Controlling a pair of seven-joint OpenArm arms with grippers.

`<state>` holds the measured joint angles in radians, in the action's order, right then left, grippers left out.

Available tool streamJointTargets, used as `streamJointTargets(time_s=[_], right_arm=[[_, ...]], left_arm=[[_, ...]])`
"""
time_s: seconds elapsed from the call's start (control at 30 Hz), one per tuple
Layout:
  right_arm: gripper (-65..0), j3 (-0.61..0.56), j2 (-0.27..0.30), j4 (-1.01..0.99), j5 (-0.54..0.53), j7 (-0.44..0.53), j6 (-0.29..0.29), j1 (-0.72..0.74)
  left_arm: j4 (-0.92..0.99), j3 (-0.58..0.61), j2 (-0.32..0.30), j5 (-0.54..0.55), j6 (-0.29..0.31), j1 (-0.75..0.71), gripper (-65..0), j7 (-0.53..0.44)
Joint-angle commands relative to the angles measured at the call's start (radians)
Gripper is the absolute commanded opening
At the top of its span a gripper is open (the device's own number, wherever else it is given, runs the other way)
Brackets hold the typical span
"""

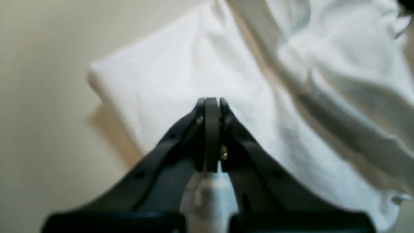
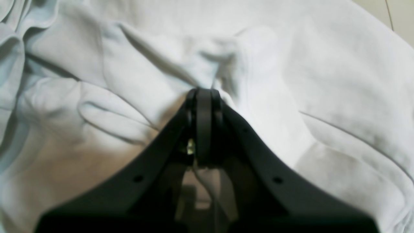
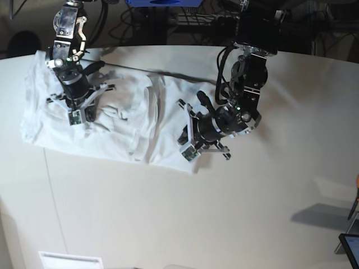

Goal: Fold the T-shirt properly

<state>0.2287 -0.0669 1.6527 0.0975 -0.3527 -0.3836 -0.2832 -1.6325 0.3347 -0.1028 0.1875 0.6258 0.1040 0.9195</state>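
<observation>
T-shirt (image 3: 112,126) soft, light, wrinkled, spread at desk (image 3: 224,224) far-left edge; left gripper (image 1: 212,103) jaws together above its corner; right gripper (image 2: 203,94) jaws together above bunched fabric; best held by hem corners.

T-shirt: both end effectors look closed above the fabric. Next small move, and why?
Probably open both and lower them to grip the shirt, then carry the fabric across for a fold. The left end effector is shut above the T-shirt near its corner, and the right end effector is shut above a bunched ridge. The shirt lies wrinkled on the table, so dragging could bunch it more.
</observation>
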Motion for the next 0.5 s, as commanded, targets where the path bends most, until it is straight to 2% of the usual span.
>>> streamJointTargets(time_s=[0.0,0.2,0.47], right_arm=[[-63.7,0.001,0.003,0.016,0.009,-0.006,0.007,0.002],[-63.4,0.002,0.003,0.016,0.009,-0.006,0.007,0.016],[-63.0,0.004,-0.003,0.105,0.005,-0.006,0.005,0.022]], left_arm=[[0.005,-0.006,-0.002,-0.003,-0.004,0.010,-65.0,-0.027],[0.097,-0.009,-0.004,-0.003,-0.002,-0.002,-65.0,-0.055],[0.034,-0.010,-0.004,-0.003,-0.002,-0.068,-65.0,-0.055]])
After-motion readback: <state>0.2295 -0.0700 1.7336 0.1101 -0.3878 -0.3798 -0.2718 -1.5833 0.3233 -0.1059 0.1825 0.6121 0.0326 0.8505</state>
